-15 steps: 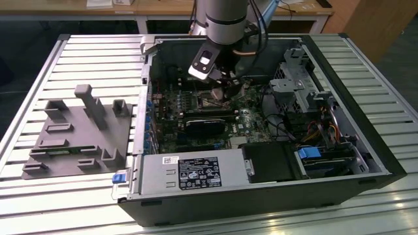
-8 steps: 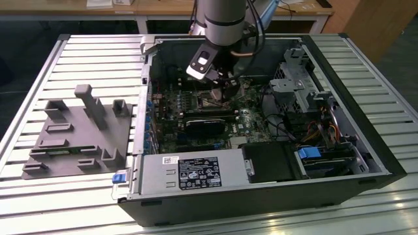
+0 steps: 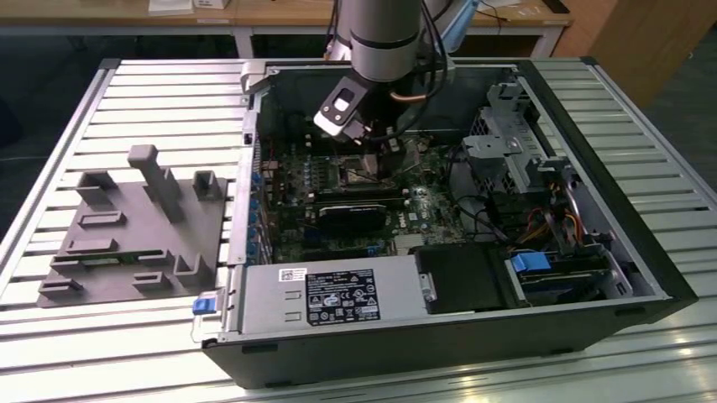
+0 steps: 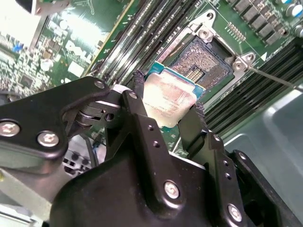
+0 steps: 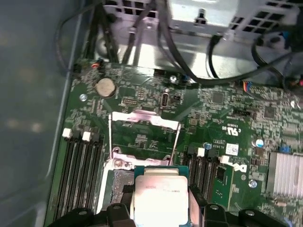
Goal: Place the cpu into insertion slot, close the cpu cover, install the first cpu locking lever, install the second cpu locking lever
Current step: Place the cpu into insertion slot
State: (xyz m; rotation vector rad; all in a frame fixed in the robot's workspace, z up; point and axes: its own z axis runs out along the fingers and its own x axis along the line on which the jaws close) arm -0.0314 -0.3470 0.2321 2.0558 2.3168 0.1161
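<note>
In both wrist views my gripper [image 4: 168, 93] [image 5: 161, 209] is shut on the cpu [image 4: 169, 99] [image 5: 161, 191], a flat square chip with a pale metal top, one black finger [image 4: 139, 113] on each side. It hangs tilted just above and beside the insertion slot [image 4: 201, 61] [image 5: 118, 182], whose dark pin field lies bare. The cpu cover [image 5: 144, 118], a silver frame with a window, stands swung open beyond the slot. A thin locking lever [image 4: 274, 78] sticks out from the slot's corner. In the exterior view the gripper [image 3: 384, 149] reaches into the open computer case over the slot [image 3: 349, 172].
Long black memory slots [image 5: 78, 170] [image 4: 142, 38] flank the slot. A black block [image 3: 353, 210] sits near it on the motherboard. Cables [image 5: 189, 61] and a drive cage [image 3: 521, 151] crowd the case. A grey fixture [image 3: 134, 227] lies on the slatted table.
</note>
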